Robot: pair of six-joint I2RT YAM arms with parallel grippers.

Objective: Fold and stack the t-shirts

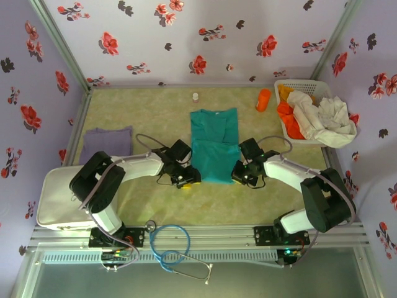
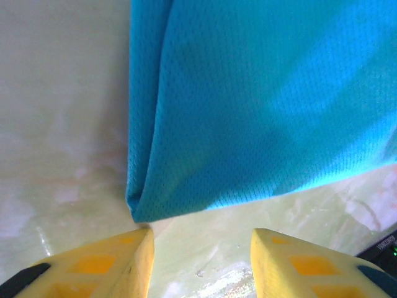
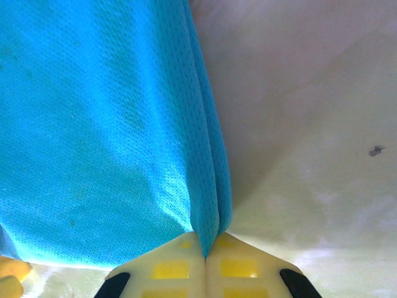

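Right end effector (image 3: 206, 239) pinched together on folded edge of one teal t-shirt (image 1: 214, 146); left end effector (image 2: 201, 233) apart, beside its corner. One purple t-shirt (image 1: 108, 139) flat on desk (image 1: 155, 205), well apart.

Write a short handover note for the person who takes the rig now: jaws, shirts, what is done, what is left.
Left gripper: jaws open, at the near left corner of the teal shirt, holding nothing.
Right gripper: jaws shut on that shirt's near right edge.
Teal shirt: mid-table, sides folded in. Purple shirt: looks folded, at the left. Orange shirt and white shirt: in the basket.
Left to do: probably grip the left corner, fold the teal shirt in half, stack it, then the basket's shirts.
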